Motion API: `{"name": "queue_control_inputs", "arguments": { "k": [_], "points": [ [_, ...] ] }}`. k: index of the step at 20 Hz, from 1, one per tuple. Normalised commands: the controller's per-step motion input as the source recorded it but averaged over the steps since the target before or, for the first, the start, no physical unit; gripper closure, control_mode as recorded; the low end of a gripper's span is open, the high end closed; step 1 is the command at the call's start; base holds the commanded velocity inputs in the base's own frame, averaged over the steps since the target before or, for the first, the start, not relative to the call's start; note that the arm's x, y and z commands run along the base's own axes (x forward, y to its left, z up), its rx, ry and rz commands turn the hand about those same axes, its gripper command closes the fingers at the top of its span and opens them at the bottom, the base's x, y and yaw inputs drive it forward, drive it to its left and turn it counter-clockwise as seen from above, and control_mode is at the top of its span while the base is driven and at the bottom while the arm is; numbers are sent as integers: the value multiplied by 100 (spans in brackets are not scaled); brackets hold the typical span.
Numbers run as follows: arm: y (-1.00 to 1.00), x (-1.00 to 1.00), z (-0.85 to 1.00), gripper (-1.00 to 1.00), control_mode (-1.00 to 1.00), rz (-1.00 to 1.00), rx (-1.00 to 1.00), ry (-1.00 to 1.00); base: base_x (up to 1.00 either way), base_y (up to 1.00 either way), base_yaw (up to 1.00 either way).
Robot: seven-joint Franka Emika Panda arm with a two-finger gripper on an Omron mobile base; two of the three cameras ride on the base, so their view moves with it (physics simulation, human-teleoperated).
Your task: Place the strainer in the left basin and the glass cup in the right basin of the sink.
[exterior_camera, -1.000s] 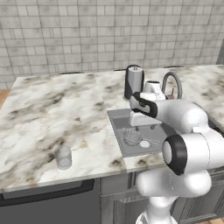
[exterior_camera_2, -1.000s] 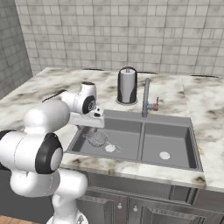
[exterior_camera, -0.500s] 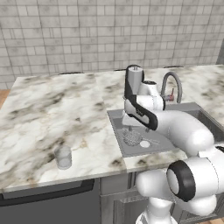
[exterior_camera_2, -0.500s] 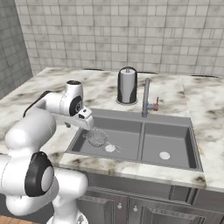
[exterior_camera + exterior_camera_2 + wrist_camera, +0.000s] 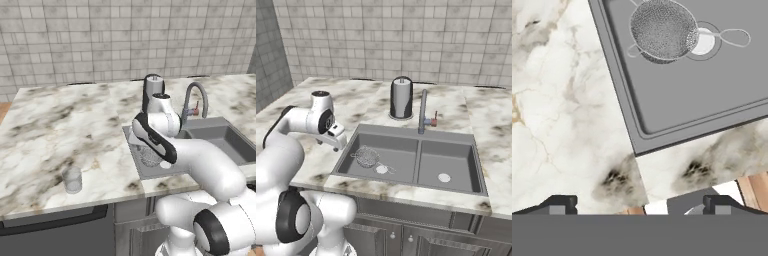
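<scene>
Hovering over the counter edge [image 5: 582, 125], end effector [image 5: 639, 205] spread and empty, strainer [image 5: 663, 30] inside the left basin [image 5: 712, 85].

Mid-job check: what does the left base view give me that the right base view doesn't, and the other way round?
Left base view alone: the glass cup, standing upright on the counter, well left of the sink and not yet moved.

Right base view alone: the right basin with its white drain and no cup in it, and the open end effector above the counter beside the sink's left rim.

Both: the strainer lying in the left basin, the faucet and the dark canister.
</scene>
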Motion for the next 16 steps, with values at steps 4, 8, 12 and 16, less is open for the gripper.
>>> {"name": "queue_control_inputs", "arguments": {
  "k": [4,8,12,16],
  "points": [
    [41,-18,18,-100,-100,0,0,0,0,0,0],
    [44,-21,15,-100,-100,3,-1,0,0,0,0],
    [45,-12,1,-100,-100,7,-3,-4,0,0,0],
    [45,-9,2,-100,-100,9,0,-1,0,0,0]
  ]
}}
